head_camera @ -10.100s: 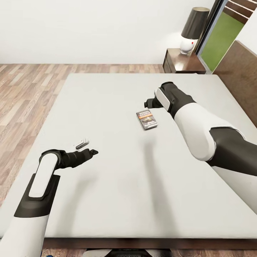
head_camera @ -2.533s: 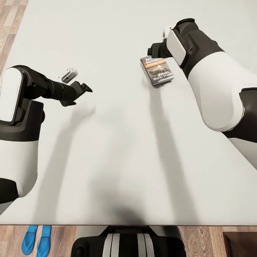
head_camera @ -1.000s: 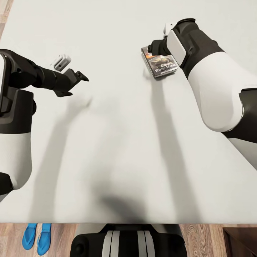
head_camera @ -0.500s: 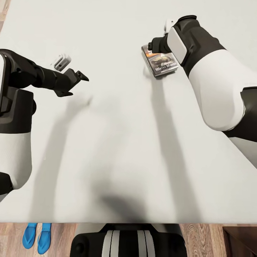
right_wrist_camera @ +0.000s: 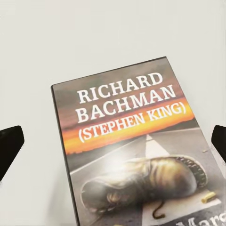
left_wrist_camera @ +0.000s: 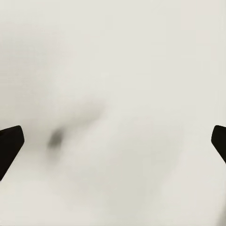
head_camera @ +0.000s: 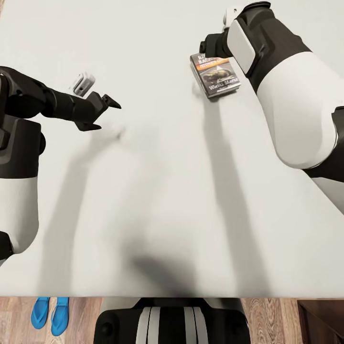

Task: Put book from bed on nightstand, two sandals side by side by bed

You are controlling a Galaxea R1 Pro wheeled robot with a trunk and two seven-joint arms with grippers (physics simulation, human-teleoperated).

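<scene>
The book lies flat on the pale mattress of the bed, its cover with "RICHARD BACHMAN" facing up. My right gripper hovers open just over the book's title end, one dark fingertip at each side of the cover. In the head view the right wrist covers the fingers. My left gripper stands open over bare mattress, with nothing between its fingers. The two blue sandals lie side by side on the wood floor at the bed's near edge.
A small white-grey part of my left wrist shows just beyond my left gripper. A dark brown wooden corner shows on the floor at the near right. My base stands against the bed's near edge.
My right arm has reached a little farther across the bed, uncovering more of the book, which also sits slightly farther away. The left gripper has barely shifted.
</scene>
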